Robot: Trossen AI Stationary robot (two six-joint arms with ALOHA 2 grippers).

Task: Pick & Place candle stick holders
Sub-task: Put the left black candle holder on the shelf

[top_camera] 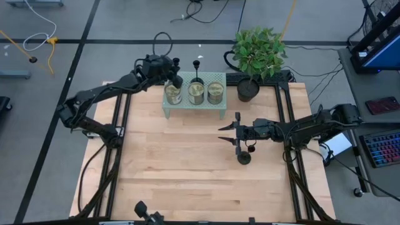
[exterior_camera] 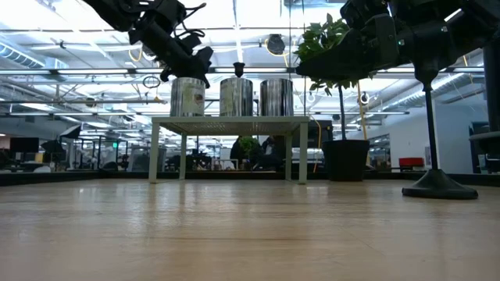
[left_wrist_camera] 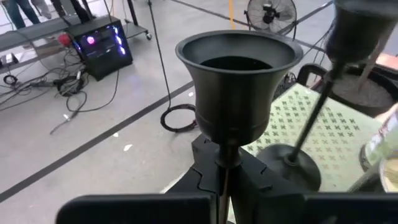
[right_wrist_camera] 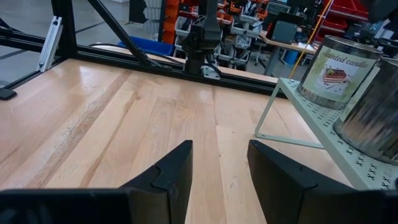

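My left gripper (top_camera: 175, 78) is at the far left of a pale green shelf (top_camera: 194, 111), shut on a black candlestick holder (left_wrist_camera: 236, 81) whose cup stands up above the fingers. A second holder (top_camera: 197, 64) stands by its round base (left_wrist_camera: 292, 163) on the shelf, behind the middle can. A third holder (top_camera: 244, 156) stands by its base on the table (exterior_camera: 437, 186). My right gripper (top_camera: 228, 132) is open and empty just left of that third holder, and its fingers show apart in the right wrist view (right_wrist_camera: 217, 168). My left gripper pinches the holder's thin stem (left_wrist_camera: 225, 169), just under the cup, between its two fingers. The fingers come from the table's left and lie across the stem. The holder stands about upright in the hold. Its base is hidden below the fingers.
Three tin candle cans (top_camera: 196, 92) stand in a row on the shelf. A black pot with a green plant (top_camera: 247, 90) stands at the shelf's right. Black frame rails (top_camera: 289, 119) run along the table's sides. Bare wood (top_camera: 187, 175) fills the near half.
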